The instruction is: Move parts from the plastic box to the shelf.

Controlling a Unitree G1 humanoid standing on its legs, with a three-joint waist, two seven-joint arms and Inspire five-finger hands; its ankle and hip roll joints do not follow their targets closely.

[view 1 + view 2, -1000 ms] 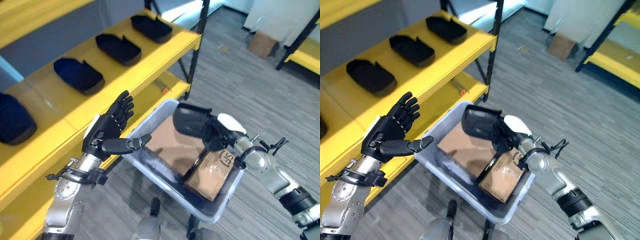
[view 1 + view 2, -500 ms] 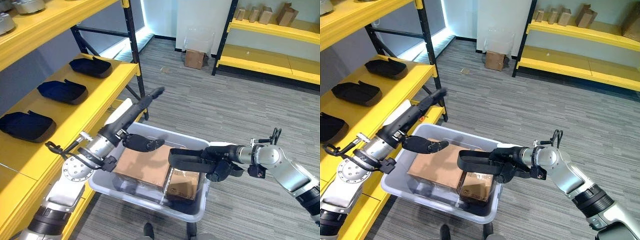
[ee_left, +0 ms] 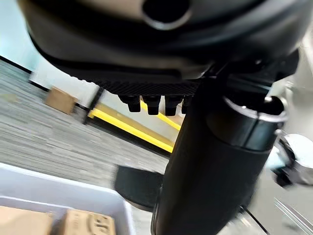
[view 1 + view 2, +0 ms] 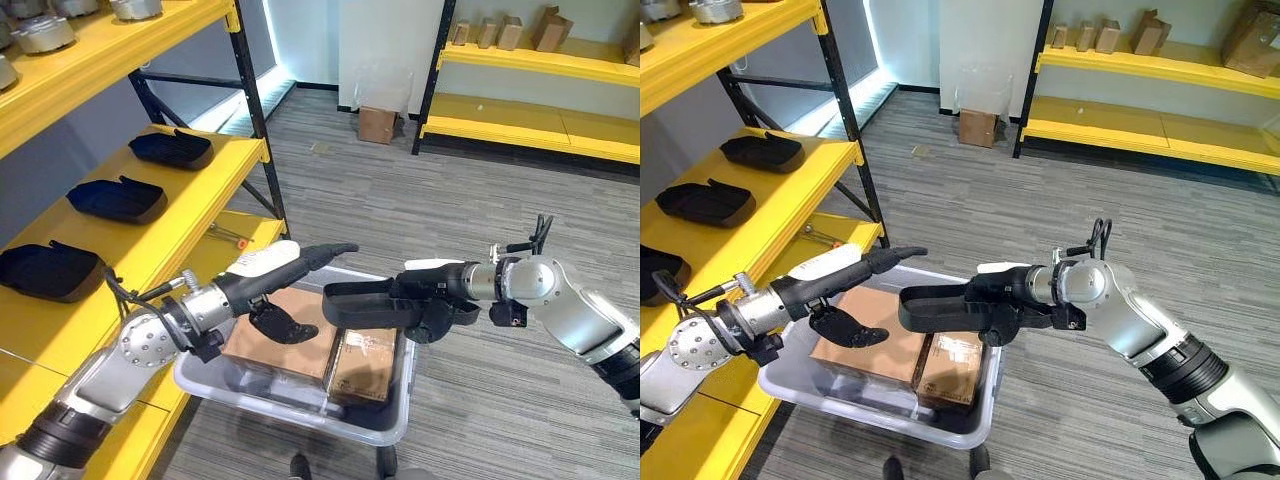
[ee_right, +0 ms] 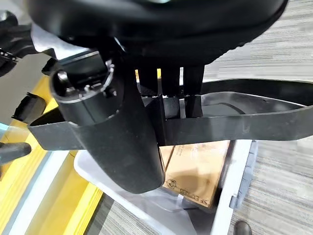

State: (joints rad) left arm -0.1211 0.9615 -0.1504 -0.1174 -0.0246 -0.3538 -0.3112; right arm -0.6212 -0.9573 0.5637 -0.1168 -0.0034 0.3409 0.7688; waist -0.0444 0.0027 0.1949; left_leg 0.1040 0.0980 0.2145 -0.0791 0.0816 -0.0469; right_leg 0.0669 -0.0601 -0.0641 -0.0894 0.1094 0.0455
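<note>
The right hand [image 4: 432, 308] grips a black moulded plastic tray part [image 4: 362, 304], held level over the translucent grey plastic box [image 4: 395, 425] of brown cardboard cartons [image 4: 275, 340]. Just beside it, the left hand [image 4: 278, 272] reaches with fingers straight and empty. The yellow metal shelf [image 4: 190, 205] stands close beside that hand.

- A warehouse or stockroom: yellow racking [image 4: 150, 185] along the walls.
- Cardboard boxes [image 4: 1095, 35] shelved opposite.
- Grey carpet floor [image 4: 400, 190].

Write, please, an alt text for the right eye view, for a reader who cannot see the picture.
The robot's right hand holds a black tray-shaped part level above a grey plastic box that contains cardboard boxes. Its left hand, fingers straight, reaches over the box's left side, beside a yellow shelf where similar black parts lie in a row.
</note>
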